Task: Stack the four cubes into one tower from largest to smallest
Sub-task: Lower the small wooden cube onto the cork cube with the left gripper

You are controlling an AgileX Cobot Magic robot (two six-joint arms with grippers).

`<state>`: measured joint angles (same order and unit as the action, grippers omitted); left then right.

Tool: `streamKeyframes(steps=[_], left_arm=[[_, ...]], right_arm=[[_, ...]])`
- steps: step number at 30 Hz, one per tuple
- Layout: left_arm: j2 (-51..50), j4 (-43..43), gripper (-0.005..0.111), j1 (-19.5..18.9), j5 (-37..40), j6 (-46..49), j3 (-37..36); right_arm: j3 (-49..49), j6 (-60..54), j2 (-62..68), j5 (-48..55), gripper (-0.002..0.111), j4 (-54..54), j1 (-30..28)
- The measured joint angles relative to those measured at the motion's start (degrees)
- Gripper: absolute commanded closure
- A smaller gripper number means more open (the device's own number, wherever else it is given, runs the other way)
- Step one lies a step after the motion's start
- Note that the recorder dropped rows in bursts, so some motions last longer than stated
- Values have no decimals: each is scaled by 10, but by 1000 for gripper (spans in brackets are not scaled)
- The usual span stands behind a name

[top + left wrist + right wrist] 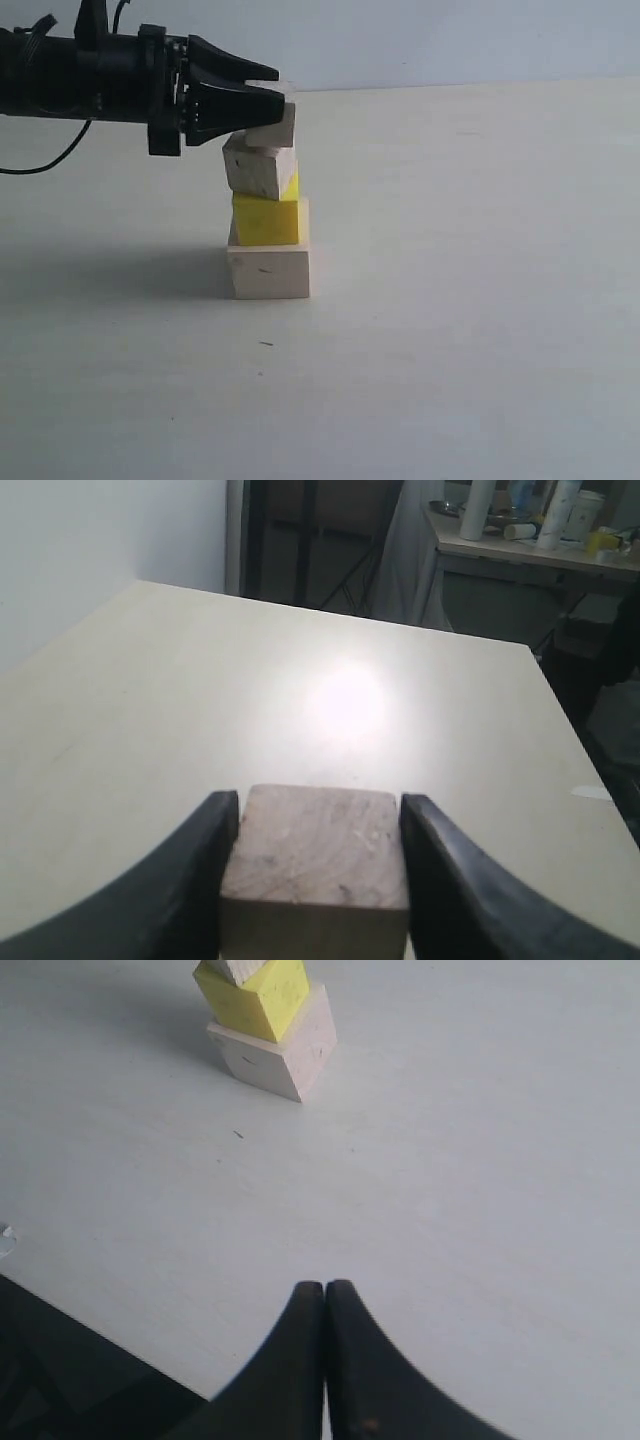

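Pale tabletop, bright light glare, white wall, cluttered side table

left gripper: arm level, jaws clamping greyish-white cube | right gripper: fingertips pressed together

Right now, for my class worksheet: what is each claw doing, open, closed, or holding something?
Left claw: closed on the small greyish-white wooden cube.
Right claw: closed, holding nothing.
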<state>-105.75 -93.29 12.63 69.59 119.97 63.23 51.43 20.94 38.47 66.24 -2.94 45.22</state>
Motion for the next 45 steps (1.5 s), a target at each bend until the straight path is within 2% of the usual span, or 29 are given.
streamKeyframes(steps=[6,15,34,45], left_arm=[[4,17,107,0,0,0,0],[4,18,107,-34,0,0,1],[4,22,107,-34,0,0,19],[4,22,107,-15,0,0,19]], right_arm=[[0,0,0,0,108,0,0],[0,0,0,0,108,1,0],[0,0,0,0,108,1,0],[0,0,0,0,108,1,0]])
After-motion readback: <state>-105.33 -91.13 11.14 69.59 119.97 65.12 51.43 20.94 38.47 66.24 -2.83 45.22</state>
